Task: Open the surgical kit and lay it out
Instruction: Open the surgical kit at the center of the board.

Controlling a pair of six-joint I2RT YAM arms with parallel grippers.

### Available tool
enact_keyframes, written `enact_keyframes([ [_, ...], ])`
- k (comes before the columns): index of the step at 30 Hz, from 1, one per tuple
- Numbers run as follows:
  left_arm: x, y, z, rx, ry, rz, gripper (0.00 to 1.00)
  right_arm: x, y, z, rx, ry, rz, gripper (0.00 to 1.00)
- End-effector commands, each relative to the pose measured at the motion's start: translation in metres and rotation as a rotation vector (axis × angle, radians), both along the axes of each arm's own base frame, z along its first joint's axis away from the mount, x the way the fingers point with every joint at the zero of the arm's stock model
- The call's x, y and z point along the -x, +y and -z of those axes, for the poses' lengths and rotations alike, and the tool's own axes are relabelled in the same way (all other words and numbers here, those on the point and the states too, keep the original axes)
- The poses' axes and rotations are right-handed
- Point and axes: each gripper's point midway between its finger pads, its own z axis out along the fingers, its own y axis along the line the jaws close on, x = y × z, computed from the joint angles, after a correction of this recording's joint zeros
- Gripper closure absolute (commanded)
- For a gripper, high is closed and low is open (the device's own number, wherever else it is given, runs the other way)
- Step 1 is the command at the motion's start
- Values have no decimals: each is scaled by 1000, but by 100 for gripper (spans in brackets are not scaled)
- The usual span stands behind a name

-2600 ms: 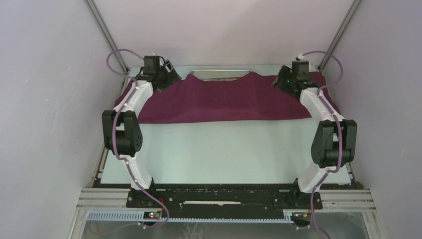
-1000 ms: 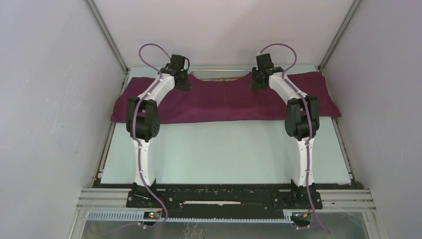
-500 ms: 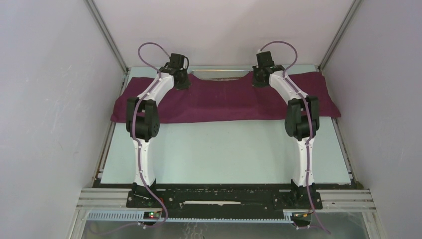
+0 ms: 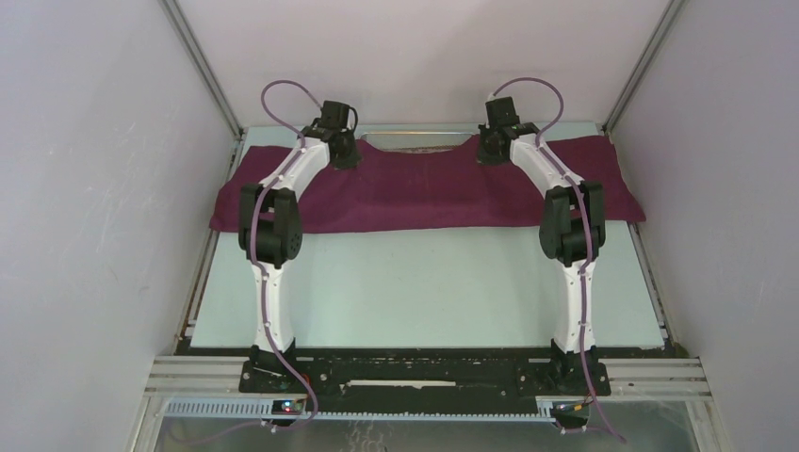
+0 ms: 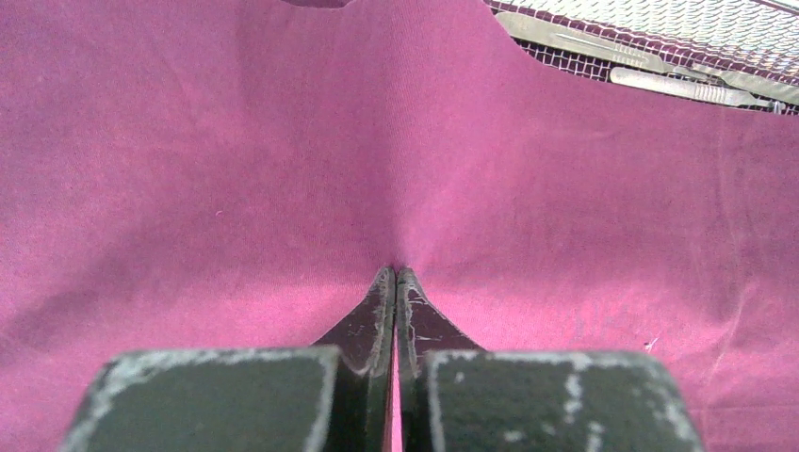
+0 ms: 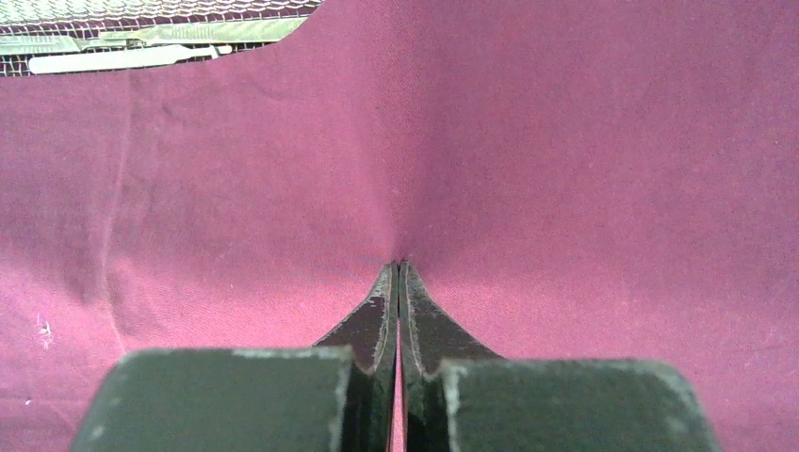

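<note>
The left gripper [image 5: 396,275] and the right gripper [image 6: 399,267] are each clamped on the maroon-purple cloth wrap [image 4: 424,188], which partly covers the rectangular silver wire-mesh tray [image 5: 660,24].

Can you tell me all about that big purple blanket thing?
The maroon cloth is a soft-looking woven sheet spread wide across the far side of the table, lying over most of the wire-mesh tray, whose far edge peeks out. The left gripper and right gripper each pinch a small fold of it, shut, puckering the fabric.

A robot lab test cell: plain pale walls [image 4: 85,188] and metal frame rails [image 4: 200,66] enclose a table [image 4: 424,292] with bolted-down robot arms [image 4: 269,301].
</note>
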Motion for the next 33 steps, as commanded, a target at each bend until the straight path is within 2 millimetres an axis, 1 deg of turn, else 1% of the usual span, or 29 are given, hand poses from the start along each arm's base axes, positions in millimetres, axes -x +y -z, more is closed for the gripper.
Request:
enact_keyframes([
  [1, -11, -2, -70, 31, -151, -7, 100, -4, 4, -62, -34, -136, 9, 99],
  [6, -8, -2, -75, 37, -162, -7, 100, -1, 4, -65, -40, -145, 10, 99],
  [14, 1, -1, -70, 40, -143, -10, 100, 6, 5, -67, -45, -140, 14, 100],
  [16, 7, -1, -71, 49, -138, -16, 100, 14, 2, -66, -36, -121, 29, 100],
  [17, 12, -1, -69, 53, -130, -21, 100, 19, 1, -68, -40, -116, 42, 100],
  [18, 18, 0, -68, 60, -126, -28, 100, 25, 1, -64, -43, -104, 46, 100],
  [19, 25, 0, -66, 67, -123, -34, 100, 31, 2, -71, -48, -115, 46, 100],
  [22, 48, 2, -64, 85, -122, -53, 100, 54, 5, -73, -48, -118, 50, 100],
  [26, 85, -2, -57, 111, -121, -58, 100, 92, 9, -69, -46, -96, 57, 100],
  [29, 118, -2, -46, 111, -104, -71, 100, 124, 6, -60, -39, -68, 86, 100],
  [30, 130, -1, -41, 115, -95, -79, 100, 136, 5, -55, -36, -52, 96, 100],
  [31, 146, 0, -35, 120, -82, -85, 100, 152, 2, -44, -24, -19, 110, 100],
  [33, 170, 2, -23, 127, -66, -104, 100, 176, -1, -35, -12, 12, 125, 100],
])
